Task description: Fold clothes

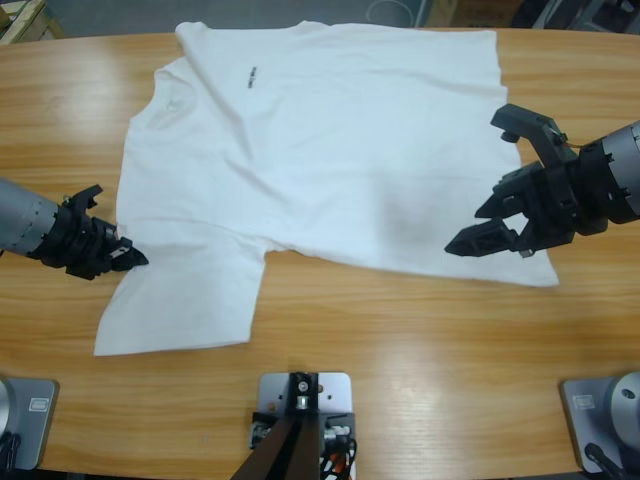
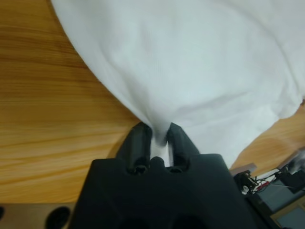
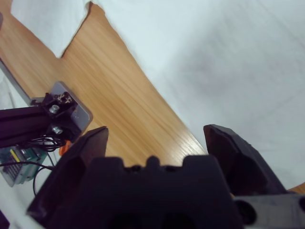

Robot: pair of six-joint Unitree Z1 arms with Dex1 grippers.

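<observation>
T-shirt (image 1: 330,150): lay spread flat on the wooden worktop (image 1: 400,350), covering the middle and reaching the far edge.
Long axis: ran along the worktop's length, collar (image 1: 170,95) toward the left end, hem (image 1: 500,130) toward the right end.
Mark: a small dark print (image 1: 252,75) sat near the collar, close to the far edge.
Sleeve: one short sleeve (image 1: 175,295) stuck out toward the near edge at the left.
Left hand (image 1: 125,255): its jaws were pressed together on a fold of the T-shirt's edge just above that sleeve; the left wrist view showed white cloth (image 2: 190,71) gathered between them.
Right hand (image 1: 505,185): hung over the T-shirt's near right corner, jaws spread wide with nothing between them.
</observation>
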